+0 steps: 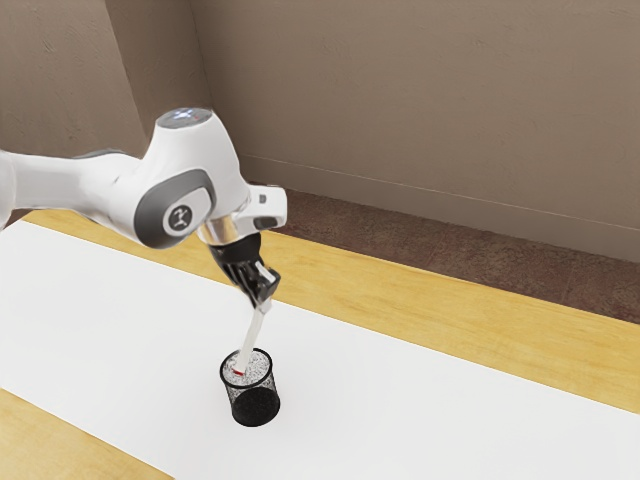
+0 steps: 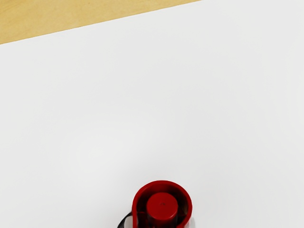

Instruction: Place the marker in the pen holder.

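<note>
1. Nearest is my black two-finger pincer [image 1: 263,299], closed on the upper part of the marker, with its fingertips pointing down above the pen holder. The white arm behind me comes in from the exterior view's left and bends down at my wrist.

2. Between my fingertips is the slim white marker [image 1: 253,336] with red on it. It runs down from my grip at a tilt, its upper part leaning toward the exterior view's right. A touch of red shows near its lower end. In the wrist view I see a round red end, a small disc set inside a thicker ring.

3. Just below me stands the round black mesh pen holder [image 1: 257,402], upright, its mouth open upward. The marker's lower end reaches into that mouth, while the upper part rises clear of the rim. How deep the lower end goes, I cannot tell. A thin black curve shows beside the marker's red end in the wrist view.

4. Under the pen holder, a long, plain white strip [image 1: 420,410] covers the middle of the yellow-brown wooden surface [image 1: 450,315], with bare wood along both sides.

5. Beyond the surface lies a dark reddish-brown floor [image 1: 450,255].

6. Farthest is a brown, lightly textured wall [image 1: 450,100].
</note>
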`<move>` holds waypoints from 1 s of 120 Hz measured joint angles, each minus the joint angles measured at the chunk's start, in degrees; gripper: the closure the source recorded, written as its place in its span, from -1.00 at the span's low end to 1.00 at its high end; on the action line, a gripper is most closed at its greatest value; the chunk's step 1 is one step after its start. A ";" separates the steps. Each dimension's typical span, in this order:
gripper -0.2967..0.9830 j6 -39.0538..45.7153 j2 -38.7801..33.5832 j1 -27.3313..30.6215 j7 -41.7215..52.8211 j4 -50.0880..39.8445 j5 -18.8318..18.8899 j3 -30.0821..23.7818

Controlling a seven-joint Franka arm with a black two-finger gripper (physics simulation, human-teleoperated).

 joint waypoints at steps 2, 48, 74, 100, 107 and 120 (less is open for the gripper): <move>0.69 0.33 0.43 -0.01 -0.05 -0.04 -0.02 -0.02; 0.19 3.56 2.47 0.12 -0.11 -4.18 -1.13 -0.07; -0.27 -4.30 1.46 1.32 1.46 6.25 -0.83 0.15; -0.44 -25.40 3.24 2.24 4.00 30.72 3.27 0.99; -0.46 -29.56 3.14 2.35 4.55 32.06 3.65 1.10; -0.49 -34.74 2.97 2.22 5.73 32.88 3.65 1.64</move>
